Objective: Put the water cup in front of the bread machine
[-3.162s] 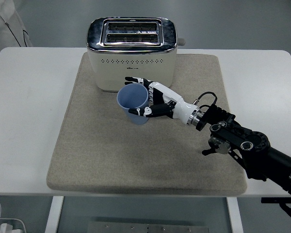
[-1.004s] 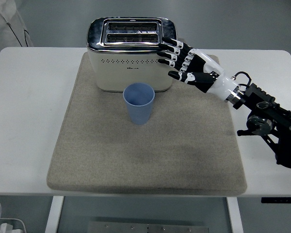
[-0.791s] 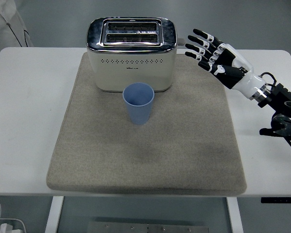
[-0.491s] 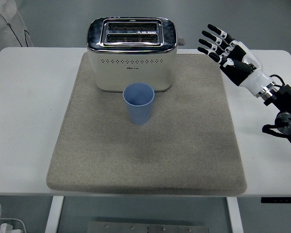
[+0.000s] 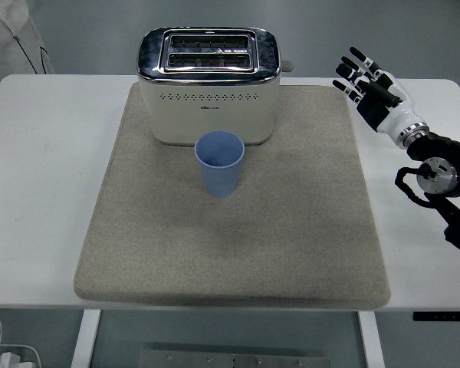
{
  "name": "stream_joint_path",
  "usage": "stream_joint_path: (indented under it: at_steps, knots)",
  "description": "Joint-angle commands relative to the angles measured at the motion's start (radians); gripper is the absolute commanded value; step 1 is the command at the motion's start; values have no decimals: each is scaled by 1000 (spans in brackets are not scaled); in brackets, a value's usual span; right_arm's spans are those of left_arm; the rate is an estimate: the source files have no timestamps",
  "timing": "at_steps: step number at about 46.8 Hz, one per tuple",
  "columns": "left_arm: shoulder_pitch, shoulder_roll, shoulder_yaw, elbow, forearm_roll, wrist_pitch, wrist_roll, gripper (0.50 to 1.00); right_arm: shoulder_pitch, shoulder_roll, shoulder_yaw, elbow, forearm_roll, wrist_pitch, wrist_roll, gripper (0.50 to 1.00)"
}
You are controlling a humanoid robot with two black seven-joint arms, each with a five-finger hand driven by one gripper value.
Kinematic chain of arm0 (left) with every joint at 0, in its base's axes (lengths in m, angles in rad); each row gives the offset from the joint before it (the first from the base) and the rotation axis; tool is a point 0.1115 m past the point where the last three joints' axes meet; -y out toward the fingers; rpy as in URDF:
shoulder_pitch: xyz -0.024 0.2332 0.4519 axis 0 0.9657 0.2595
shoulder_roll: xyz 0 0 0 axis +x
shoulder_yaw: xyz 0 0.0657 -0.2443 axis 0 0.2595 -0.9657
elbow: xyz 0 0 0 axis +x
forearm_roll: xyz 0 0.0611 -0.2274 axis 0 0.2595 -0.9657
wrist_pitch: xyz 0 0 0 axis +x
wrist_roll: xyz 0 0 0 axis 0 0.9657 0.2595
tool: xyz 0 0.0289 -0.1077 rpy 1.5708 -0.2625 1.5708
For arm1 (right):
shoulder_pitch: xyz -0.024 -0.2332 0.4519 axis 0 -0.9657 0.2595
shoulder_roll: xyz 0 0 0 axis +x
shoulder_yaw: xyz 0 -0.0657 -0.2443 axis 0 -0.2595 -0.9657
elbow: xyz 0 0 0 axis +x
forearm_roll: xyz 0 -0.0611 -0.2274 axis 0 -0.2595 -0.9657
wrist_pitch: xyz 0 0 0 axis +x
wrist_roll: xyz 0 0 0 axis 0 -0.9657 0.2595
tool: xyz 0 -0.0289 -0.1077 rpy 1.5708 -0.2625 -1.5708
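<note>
The blue water cup (image 5: 219, 162) stands upright on the beige mat (image 5: 291, 230) just in front of the cream bread machine (image 5: 208, 83), whose small front logo is too tiny to read, while the right hand (image 5: 372, 90) hovers well apart, fingers spread and empty.

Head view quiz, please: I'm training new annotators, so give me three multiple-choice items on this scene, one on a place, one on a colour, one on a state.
1. Where does the blue cup stand?
A. on the mat just in front of the toaster
B. on the bare table left of the mat
C. on top of the toaster

2. What colour is the toaster body?
A. red
B. cream
C. black

3. How is the right hand?
A. closed on the cup
B. pressing the toaster lever
C. fingers spread, empty, over the table's right side

Key: 1 A, the cup sits on the grey mat before the toaster; 2 B, cream sides under a chrome top; 3 C, nothing in its fingers.
</note>
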State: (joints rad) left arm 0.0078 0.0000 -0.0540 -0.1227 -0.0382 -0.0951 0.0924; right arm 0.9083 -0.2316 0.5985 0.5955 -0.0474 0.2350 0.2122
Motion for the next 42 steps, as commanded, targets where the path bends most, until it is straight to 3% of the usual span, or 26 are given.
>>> stream_joint_path:
  at_steps: [1,9,16,42]
  knots:
    - [0,0,0,0,0,0,0,1000,23,0,0,-3,3,-26,-25,917]
    - [0,0,0,0,0,0,0,1000,67,0,1,-3,4,-75,-62,919]
    - [0,0,0,0,0,0,0,1000,70,3,3,-3,4,-94,-54,921]
    - [0,0,0,0,0,0,0,1000,55,31,4,-3,20,-83,-51,924]
